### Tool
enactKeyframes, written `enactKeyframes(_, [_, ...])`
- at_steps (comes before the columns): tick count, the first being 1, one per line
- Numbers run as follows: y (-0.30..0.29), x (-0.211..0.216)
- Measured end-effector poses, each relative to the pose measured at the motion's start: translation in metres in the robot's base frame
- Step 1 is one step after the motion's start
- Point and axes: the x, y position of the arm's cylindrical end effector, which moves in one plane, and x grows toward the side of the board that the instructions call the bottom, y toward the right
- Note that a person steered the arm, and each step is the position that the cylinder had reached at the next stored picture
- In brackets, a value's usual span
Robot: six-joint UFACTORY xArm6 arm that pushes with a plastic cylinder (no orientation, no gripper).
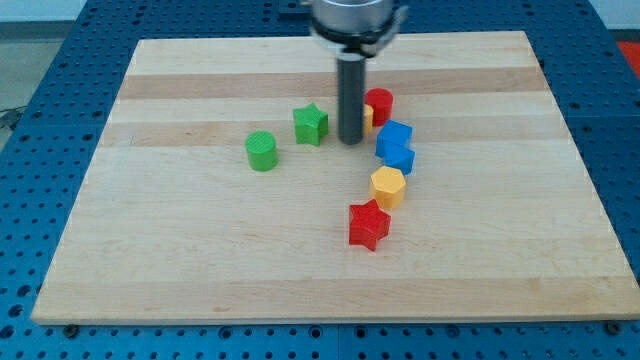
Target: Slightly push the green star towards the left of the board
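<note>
You are seeing my tip (351, 141) sitting just right of the green star (311, 124), near it, a sliver of board showing between them. There is no claw here, only the rod. The star is lying above the board's (200, 250) middle. The green cylinder (262, 151) is standing lower left of the star, close to its leftward path. Crowding my tip's right are the red cylinder (379, 104), a yellow block (368, 117) mostly hidden, and two blue blocks (396, 145). Below those are lying the yellow hexagon (388, 187) and the red star (368, 225).
</note>
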Motion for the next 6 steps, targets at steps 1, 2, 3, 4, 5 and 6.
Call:
enactKeyframes(1, [0.004, 0.0])
enactKeyframes(2, [-0.009, 0.0])
enactKeyframes(3, [-0.053, 0.0])
enactKeyframes(4, [-0.057, -0.037])
enactKeyframes(5, [-0.057, -0.046])
enactKeyframes(6, [-0.049, -0.042])
